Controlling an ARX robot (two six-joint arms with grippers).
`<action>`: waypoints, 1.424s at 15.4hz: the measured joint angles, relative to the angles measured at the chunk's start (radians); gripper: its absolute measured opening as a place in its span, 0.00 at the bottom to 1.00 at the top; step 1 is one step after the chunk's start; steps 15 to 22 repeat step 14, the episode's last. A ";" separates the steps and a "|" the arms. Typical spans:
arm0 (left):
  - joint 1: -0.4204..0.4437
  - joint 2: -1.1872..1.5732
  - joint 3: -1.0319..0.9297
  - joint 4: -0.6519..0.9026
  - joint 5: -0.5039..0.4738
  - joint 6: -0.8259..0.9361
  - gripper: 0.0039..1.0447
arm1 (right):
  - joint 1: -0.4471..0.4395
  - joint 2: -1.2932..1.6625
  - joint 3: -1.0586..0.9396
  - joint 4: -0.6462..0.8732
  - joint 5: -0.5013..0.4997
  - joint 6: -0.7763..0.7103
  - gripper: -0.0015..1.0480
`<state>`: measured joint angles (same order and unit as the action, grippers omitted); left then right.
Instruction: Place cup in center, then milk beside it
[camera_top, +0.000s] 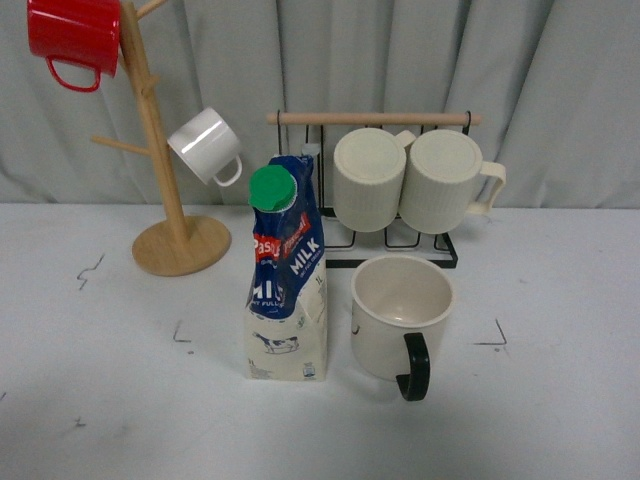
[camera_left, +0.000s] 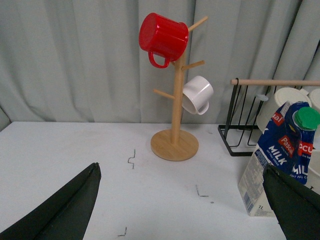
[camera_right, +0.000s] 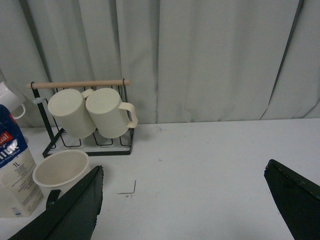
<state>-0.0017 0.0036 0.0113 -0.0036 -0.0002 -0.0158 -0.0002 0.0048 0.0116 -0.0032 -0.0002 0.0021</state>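
Observation:
The cup (camera_top: 400, 310), a wide cream mug with a black handle turned toward the front edge, stands upright on the white table. Close on its left stands the milk (camera_top: 287, 290), a tall blue-and-white carton with a green cap, a small gap between them. Neither arm shows in the front view. My left gripper (camera_left: 180, 167) is open and empty, with the milk (camera_left: 280, 160) just beyond one fingertip. My right gripper (camera_right: 184, 167) is also open and empty over bare table, off to the side of the cup (camera_right: 60, 167) and the milk (camera_right: 12, 165).
A wooden mug tree (camera_top: 165, 190) at the back left carries a red mug (camera_top: 75, 35) and a small white cup (camera_top: 205, 145). Behind the cup, a black wire rack (camera_top: 370, 118) holds two ribbed cream mugs (camera_top: 370, 180). A grey curtain closes the back.

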 joint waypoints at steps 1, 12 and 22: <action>0.000 0.000 0.000 0.000 0.000 0.000 0.94 | 0.000 0.000 0.000 0.000 0.000 0.000 0.94; 0.000 0.000 0.000 0.000 0.000 0.000 0.94 | 0.000 0.000 0.000 0.000 0.000 0.000 0.94; 0.000 0.000 0.000 0.000 0.000 0.000 0.94 | 0.000 0.000 0.000 0.000 0.000 0.000 0.94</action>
